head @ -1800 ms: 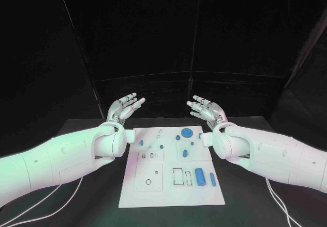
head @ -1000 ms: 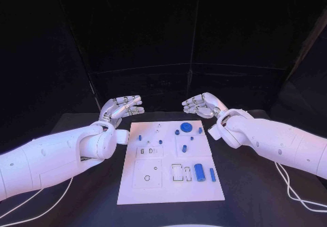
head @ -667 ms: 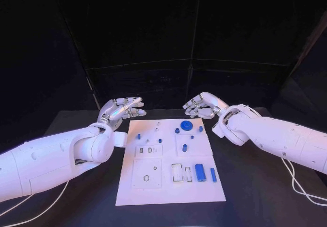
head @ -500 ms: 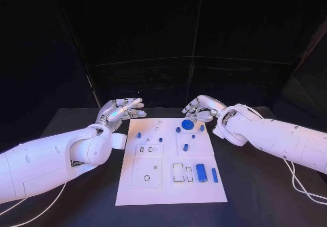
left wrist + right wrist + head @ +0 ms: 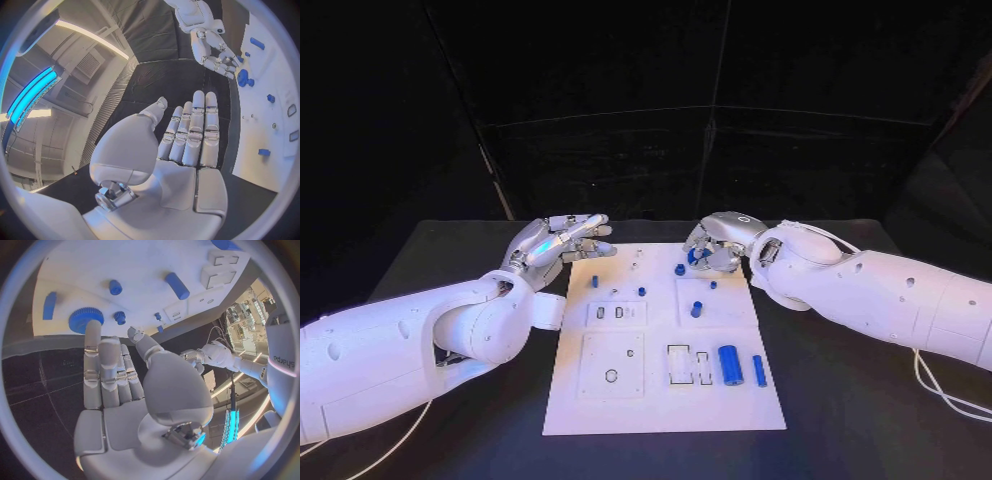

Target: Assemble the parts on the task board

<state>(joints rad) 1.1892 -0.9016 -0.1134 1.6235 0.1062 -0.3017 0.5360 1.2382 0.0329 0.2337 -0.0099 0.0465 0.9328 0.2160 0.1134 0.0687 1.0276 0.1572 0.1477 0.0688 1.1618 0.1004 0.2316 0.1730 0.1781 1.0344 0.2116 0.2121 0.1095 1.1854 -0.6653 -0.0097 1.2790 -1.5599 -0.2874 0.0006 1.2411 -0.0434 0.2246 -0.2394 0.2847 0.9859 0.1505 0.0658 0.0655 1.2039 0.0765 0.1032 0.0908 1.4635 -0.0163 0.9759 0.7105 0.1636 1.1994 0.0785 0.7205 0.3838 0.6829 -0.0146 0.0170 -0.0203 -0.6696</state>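
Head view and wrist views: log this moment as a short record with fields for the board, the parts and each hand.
task board: white plate lying flat on the black table
parts: blue gear at the board's far end; blue cylinder and thin blue bar lying near the board's right edge
left hand: hovers open by the board's far left corner, holds nothing
right hand: above the far end, fingertips at the gear, nothing gripped
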